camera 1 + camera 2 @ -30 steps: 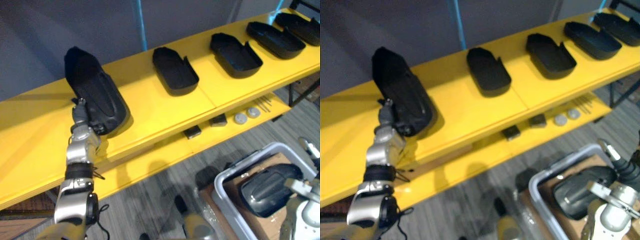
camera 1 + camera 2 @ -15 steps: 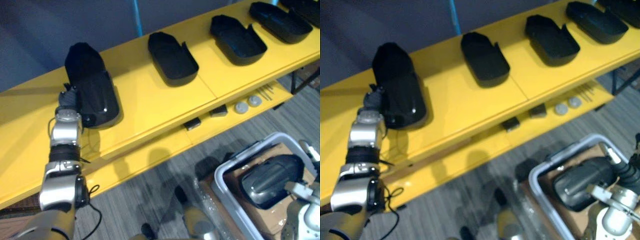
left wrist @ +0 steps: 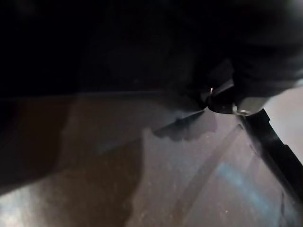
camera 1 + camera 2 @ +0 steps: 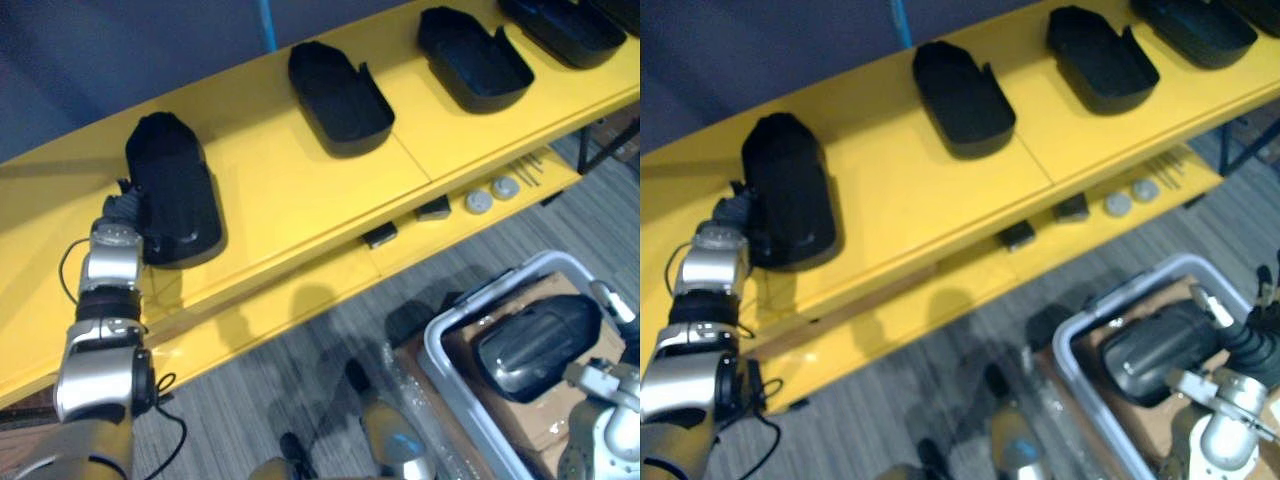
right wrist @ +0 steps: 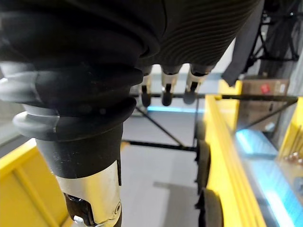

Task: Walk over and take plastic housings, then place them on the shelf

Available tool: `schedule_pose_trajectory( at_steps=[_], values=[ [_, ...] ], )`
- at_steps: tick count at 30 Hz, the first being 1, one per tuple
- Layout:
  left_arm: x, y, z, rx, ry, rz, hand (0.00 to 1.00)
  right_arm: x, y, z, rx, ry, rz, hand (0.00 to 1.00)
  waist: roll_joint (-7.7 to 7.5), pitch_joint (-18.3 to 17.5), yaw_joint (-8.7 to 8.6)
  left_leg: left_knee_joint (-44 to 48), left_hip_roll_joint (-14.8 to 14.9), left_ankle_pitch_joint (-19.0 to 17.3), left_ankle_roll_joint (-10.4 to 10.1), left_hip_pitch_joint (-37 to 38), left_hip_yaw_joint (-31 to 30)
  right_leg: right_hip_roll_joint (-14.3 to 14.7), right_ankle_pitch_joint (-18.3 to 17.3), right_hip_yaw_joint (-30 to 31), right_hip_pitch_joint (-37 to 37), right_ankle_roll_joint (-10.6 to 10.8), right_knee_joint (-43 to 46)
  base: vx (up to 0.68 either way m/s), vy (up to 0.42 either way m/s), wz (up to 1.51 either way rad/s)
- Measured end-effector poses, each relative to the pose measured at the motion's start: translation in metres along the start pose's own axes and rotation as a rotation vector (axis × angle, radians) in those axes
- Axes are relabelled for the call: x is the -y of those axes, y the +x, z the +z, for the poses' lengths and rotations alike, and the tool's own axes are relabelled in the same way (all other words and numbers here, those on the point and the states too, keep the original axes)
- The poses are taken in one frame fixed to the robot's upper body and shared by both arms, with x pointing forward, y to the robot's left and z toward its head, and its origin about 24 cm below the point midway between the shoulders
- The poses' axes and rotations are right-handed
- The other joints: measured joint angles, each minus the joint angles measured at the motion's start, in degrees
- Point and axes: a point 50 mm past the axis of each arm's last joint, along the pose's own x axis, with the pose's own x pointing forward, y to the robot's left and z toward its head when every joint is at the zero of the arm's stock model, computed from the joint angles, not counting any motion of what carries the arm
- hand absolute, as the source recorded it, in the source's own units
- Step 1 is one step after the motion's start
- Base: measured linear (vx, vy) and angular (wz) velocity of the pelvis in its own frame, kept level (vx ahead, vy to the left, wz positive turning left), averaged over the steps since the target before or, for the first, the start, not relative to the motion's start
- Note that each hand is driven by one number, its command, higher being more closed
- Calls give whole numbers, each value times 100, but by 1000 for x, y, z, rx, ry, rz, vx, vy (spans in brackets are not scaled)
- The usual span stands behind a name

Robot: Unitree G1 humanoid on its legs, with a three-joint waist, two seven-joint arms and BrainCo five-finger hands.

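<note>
A black plastic housing (image 4: 172, 190) lies hollow side up at the left end of the yellow shelf (image 4: 290, 190). My left hand (image 4: 120, 212) rests against its near left edge. The left wrist view has the housing's dark body (image 3: 142, 42) close above the shelf top. Four more black housings lie hollow side up along the shelf: one (image 4: 340, 85) in the middle, a second (image 4: 475, 60) to its right, a third (image 4: 565, 20) and a fourth at the far right. Another glossy housing (image 4: 535, 345) sits in a grey bin (image 4: 450, 350) on the floor at lower right. My right hand (image 4: 1240, 345) hovers beside it, fingers (image 5: 165, 90) straight and holding nothing.
The lower shelf board (image 4: 300, 300) carries two small dark blocks (image 4: 380, 236) (image 4: 433, 209) and two grey discs (image 4: 480, 202) (image 4: 506, 187). A brown cardboard box (image 4: 470, 385) lies inside the bin. A grey wall (image 4: 120, 60) runs behind the shelf.
The left housing stood tilted up on its end one second ago and now lies flat on the shelf. My left hand stays at its edge. The camera has shifted.
</note>
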Motion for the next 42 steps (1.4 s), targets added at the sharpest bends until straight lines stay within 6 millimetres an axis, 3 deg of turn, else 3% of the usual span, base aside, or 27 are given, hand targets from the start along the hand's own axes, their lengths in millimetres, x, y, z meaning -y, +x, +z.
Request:
schedule_pose_trajectory(
  at_steps=[1,2,12,17,31,37,42],
  values=[
    [0,0,1,6,-7,10,100,0,0,0,-2,2,-1,0,-7,16,0,76,16,-48,-8,-23,0,2,1,0,5,0,6,0,0,0],
    [0,0,1,6,-32,21,0,-1,-1,-1,-5,3,-11,0,-4,21,-4,155,31,-87,-11,-64,-4,2,3,-1,2,3,5,0,0,0],
    [2,-3,11,48,-213,172,0,-3,-5,-4,-28,14,-32,0,-70,91,-7,342,61,-208,-7,-190,-33,-17,66,-24,8,62,-55,0,0,0],
    [3,-5,28,84,-320,194,0,-8,-7,-6,-40,28,-18,0,-125,123,-5,337,10,-224,19,-187,-39,-79,90,-26,44,92,-96,7,12,1],
    [3,-8,40,144,-316,181,0,-12,-19,-19,-121,61,22,0,-148,119,-23,340,-28,-293,66,-74,-180,-174,179,-136,399,116,-446,18,15,5],
    [-1,-14,64,257,-249,176,0,-25,-19,-18,-89,113,82,0,-192,54,37,325,-21,-292,65,-29,-229,-177,191,-168,473,109,-498,4,0,1],
    [-9,-18,82,381,-134,178,0,-45,-18,-14,-49,170,148,0,-181,-282,186,288,-21,-287,64,10,-366,-205,232,-321,633,105,-656,28,-2,12]
  ],
)
